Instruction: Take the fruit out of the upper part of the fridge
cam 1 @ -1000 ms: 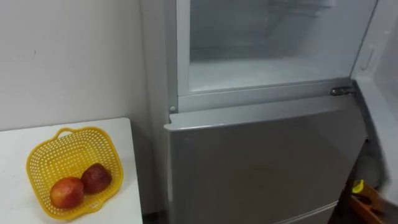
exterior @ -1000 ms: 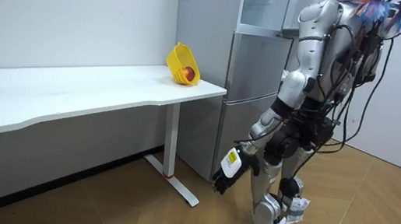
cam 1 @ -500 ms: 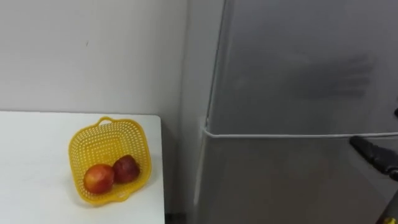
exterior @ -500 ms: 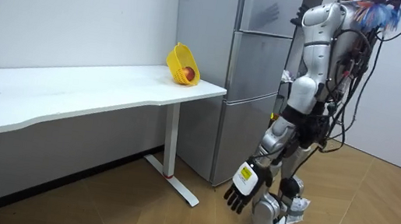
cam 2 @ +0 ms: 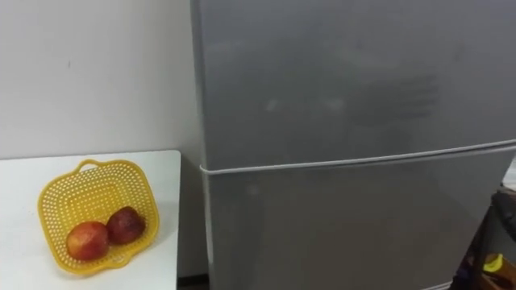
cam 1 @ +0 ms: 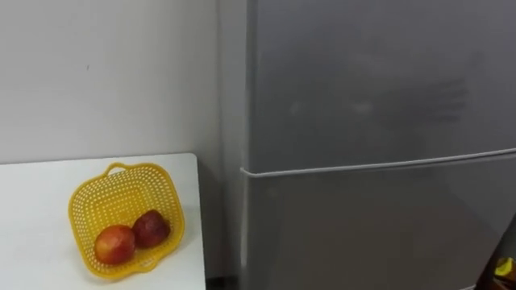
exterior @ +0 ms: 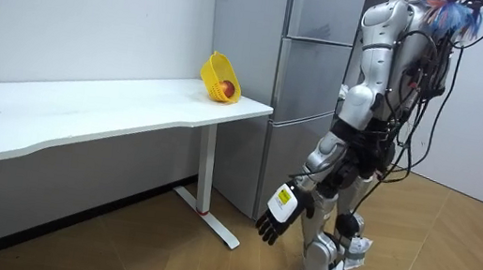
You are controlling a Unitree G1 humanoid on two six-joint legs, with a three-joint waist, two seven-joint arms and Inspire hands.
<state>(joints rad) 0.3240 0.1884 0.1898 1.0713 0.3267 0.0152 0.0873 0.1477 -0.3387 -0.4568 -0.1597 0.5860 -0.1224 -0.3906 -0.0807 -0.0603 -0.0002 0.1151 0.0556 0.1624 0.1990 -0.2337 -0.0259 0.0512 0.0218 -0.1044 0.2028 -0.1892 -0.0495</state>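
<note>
fridge (cam 1: pixel 371 121): upper and lower doors both shut, so the inside is hidden.
basket (cam 1: pixel 121 211): yellow, at the table's (cam 1: pixel 32 242) right edge beside the fridge.
fruits (cam 1: pixel 133 236): two red ones touching in the basket. Probably the retrieved goods, dropped close to the door.
left hand (exterior: pixel 277 218): hangs low by the leg, fingers loosely spread, empty.
right hand (cam 2: pixel 493 264): cut off at the lower right corner, can't tell its state.
task: looks done.

So the table (cam 1: pixel 32 242) sits just left of the fridge (cam 1: pixel 371 145), both backed up against the wall (cam 1: pixel 105 72). The basket (cam 1: pixel 129 189) is on the table's corner nearest the fridge, with two pieces of fruit (cam 1: pixel 114 244) in it, side by side and touching.
</note>
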